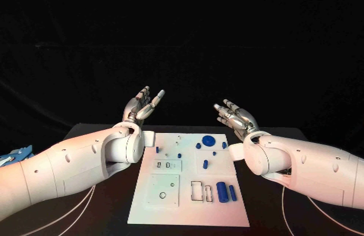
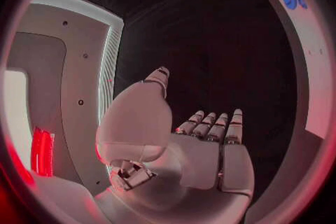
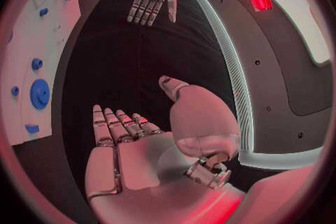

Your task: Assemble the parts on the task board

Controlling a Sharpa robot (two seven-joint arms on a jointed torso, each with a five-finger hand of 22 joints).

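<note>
The main risk from here is a clumsy descent: the blue parts on the white board (image 1: 190, 183) are small and lie close together, so a hand coming down broadly could knock neighbours out of place or nudge the board itself across the black table (image 1: 265, 215). The blue disc (image 1: 208, 139) sits near the board's far edge, with small blue pegs (image 1: 205, 164) just nearer than it, and two larger blue cylinders (image 1: 224, 192) lie side by side near the board's near right corner, next to rectangular slots. Both hands hover above and beyond the board's far edge, well apart from every part. The left hand (image 1: 142, 105) holds nothing, fingers straight and loosely spread, palm turned inward; the right hand (image 1: 236, 116) is likewise empty, fingers extended and apart. Nothing is grasped yet, so the assembly seems barely begun.
</note>
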